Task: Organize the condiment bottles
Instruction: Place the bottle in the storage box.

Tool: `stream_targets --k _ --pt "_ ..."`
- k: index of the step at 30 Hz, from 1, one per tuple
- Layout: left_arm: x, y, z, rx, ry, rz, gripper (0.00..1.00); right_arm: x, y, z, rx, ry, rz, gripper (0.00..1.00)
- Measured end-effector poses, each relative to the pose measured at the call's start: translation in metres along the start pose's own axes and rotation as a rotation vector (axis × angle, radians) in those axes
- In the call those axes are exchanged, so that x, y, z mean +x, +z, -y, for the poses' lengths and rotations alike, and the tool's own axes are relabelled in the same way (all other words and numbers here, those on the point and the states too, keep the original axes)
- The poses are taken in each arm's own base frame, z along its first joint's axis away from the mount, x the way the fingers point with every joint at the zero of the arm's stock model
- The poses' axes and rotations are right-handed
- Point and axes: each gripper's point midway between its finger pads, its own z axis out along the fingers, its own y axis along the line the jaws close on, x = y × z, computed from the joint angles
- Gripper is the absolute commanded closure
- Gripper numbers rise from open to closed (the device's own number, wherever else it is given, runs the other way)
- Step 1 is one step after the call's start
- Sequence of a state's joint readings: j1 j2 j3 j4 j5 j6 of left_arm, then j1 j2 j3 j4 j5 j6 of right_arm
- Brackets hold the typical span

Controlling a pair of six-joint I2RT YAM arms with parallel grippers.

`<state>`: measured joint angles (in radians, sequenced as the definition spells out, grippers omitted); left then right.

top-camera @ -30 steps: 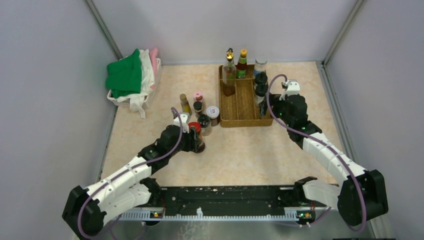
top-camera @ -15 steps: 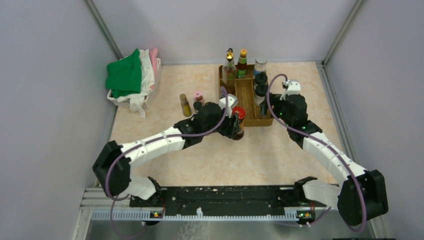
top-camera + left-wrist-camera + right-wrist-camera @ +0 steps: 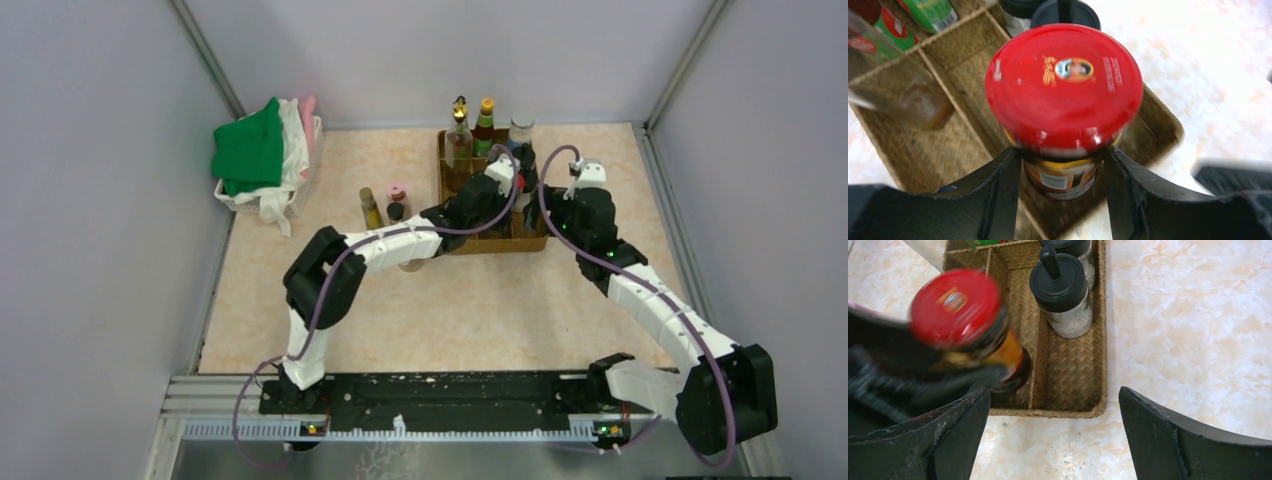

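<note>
Left gripper (image 3: 1063, 186) clamped on the body of a red-capped jar (image 3: 1063, 85), one finger on each side under the lid. Jar cap-up; in the right wrist view its long axis leans, cap toward the tray's left, base down toward the woven floor. It sits over the near end of the brown tray (image 3: 1048, 412), just left of the divider; base contact with the floor cannot be told, the jar is blurred. Across that divider, close by, a black-capped shaker (image 3: 1060, 290) stands upright, with another behind it. A gold-topped bottle (image 3: 459, 125) stands at the tray's far left. Right gripper (image 3: 1053, 392) hangs at the near rim, jaws wide apart, holding nothing. On the table (image 3: 520, 300) left of the tray: a yellow-capped bottle (image 3: 370, 205) and a pink-capped jar (image 3: 397, 190). Basket of cloths (image 3: 260, 160) at far left.
</note>
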<state>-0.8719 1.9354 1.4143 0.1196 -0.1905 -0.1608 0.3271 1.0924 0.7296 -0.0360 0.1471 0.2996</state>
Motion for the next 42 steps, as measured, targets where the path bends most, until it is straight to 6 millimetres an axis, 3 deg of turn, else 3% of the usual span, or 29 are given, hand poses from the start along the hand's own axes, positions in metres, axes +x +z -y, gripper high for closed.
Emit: stream_targets --k 7,12,20,28,36,42 --pt "0.000 0.061 -0.032 -0.070 0.014 0.030 1.00 0.004 -0.001 0.001 0.003 -0.002 -0.017 0.01" --pt "0.013 0.079 -0.064 -0.112 -0.014 0.031 1.00 0.006 -0.001 0.000 -0.006 0.000 -0.022 0.01" --pt "0.003 0.089 -0.080 -0.119 -0.038 0.105 1.00 0.021 0.001 0.001 -0.016 0.000 -0.051 0.01" --pt "-0.003 0.107 -0.091 -0.114 -0.054 0.209 1.00 0.020 0.005 -0.003 -0.031 0.014 -0.046 0.01" --pt "-0.009 0.120 -0.092 -0.090 -0.058 0.334 1.00 0.030 0.014 -0.004 -0.039 0.015 -0.066 0.01" --pt "-0.004 0.118 -0.093 -0.086 -0.073 0.369 1.00 0.037 0.016 -0.003 -0.042 0.014 -0.078 0.01"
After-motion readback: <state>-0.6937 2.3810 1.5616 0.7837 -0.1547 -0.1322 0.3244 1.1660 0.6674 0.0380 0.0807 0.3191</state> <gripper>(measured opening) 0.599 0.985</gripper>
